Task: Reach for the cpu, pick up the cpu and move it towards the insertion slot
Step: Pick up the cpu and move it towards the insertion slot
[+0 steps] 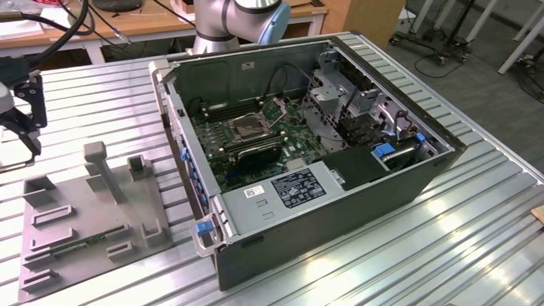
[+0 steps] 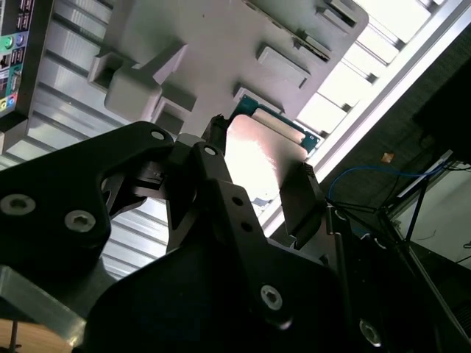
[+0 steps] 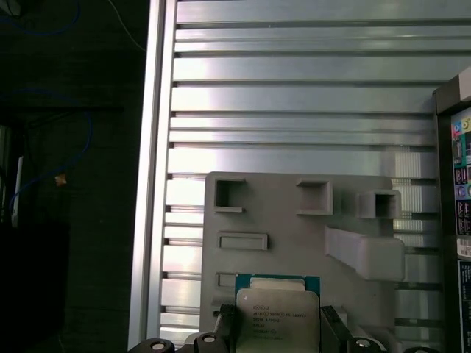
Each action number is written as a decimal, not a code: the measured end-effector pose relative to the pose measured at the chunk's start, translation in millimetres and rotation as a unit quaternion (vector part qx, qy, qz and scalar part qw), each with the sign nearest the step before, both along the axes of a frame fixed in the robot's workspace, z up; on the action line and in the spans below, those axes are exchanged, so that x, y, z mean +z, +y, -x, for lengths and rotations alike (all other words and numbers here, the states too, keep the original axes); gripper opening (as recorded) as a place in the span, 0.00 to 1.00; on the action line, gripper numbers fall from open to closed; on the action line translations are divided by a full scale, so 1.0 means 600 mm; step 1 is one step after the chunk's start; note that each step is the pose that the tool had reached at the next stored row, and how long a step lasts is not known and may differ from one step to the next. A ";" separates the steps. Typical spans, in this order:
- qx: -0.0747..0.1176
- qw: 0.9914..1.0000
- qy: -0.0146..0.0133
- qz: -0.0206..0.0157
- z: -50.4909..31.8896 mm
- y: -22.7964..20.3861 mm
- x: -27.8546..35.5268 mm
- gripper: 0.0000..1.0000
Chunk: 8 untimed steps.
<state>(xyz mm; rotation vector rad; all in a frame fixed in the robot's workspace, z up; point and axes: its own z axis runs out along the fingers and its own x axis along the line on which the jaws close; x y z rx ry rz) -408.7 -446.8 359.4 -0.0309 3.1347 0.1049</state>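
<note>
In both wrist views the cpu (image 3: 276, 318) (image 2: 259, 153), a thin square chip with a silvery top and a green edge, sits between my two black fingers (image 3: 333, 325). My gripper (image 3: 277, 327) (image 2: 257, 160) is shut on it, and it hangs above the grey plastic tray (image 3: 294, 232). In the exterior view my gripper (image 1: 20, 139) is at the exterior view's far left, raised over the table beyond the tray (image 1: 85, 213). The insertion slot (image 1: 247, 125), a silver-framed square socket with a dark centre, lies on the green board inside the open computer case (image 1: 340, 210), well to the exterior view's right of my gripper.
The tray carries raised blocks, posts (image 1: 95, 159) and a narrow green memory stick (image 1: 81, 243). The case's side wall (image 1: 183, 146) stands between tray and socket. Cables and metal drive cages (image 1: 340, 102) crowd the case's far side. The ribbed metal table (image 1: 476, 248) ends at a rail (image 3: 153, 184).
</note>
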 end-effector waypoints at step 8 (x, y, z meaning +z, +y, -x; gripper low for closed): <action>0.000 1.000 0.000 0.000 -0.003 0.0000 0.000 0.54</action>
